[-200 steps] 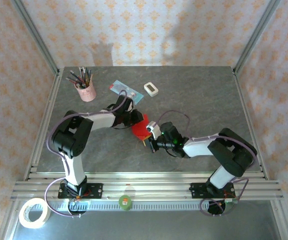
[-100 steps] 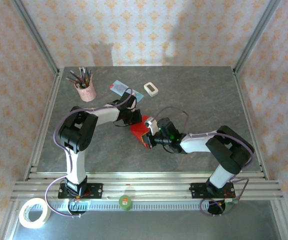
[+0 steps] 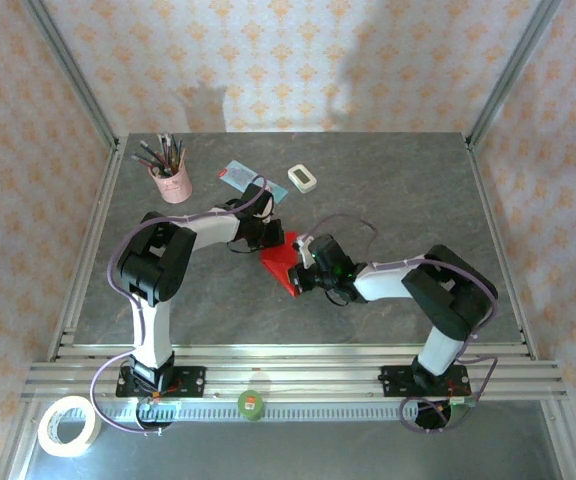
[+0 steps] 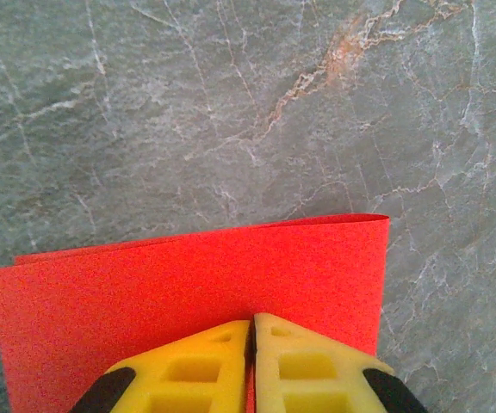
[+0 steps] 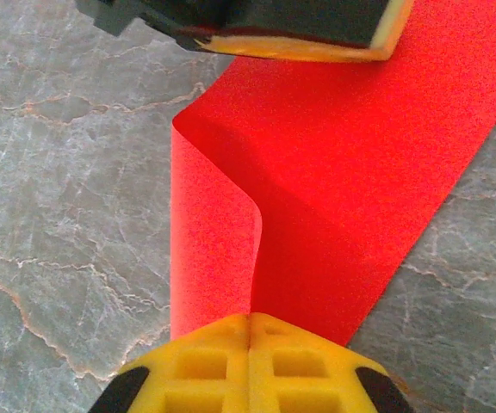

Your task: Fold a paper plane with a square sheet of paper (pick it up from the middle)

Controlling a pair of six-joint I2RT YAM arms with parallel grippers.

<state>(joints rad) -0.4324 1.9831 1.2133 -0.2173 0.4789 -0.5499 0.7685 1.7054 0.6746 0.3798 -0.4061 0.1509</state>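
Since a crease runs straight only if both ends are pinned, my right gripper (image 5: 250, 320) is clenched on the near edge of the square sheet of paper (image 5: 334, 155). The sheet lies doubled over on the grey table (image 3: 418, 190) between my arms, one layer bowing up in a soft loop just past my fingertips. Across it, my left gripper (image 4: 253, 325) presses down just inside the opposite edge, jaws pressed together with red in the seam, which I judge keeps the layers aligned. Farther back, well apart, sit the light blue card (image 3: 238, 175), the white block (image 3: 302, 178) and the pink cup (image 3: 171, 183) of pens.
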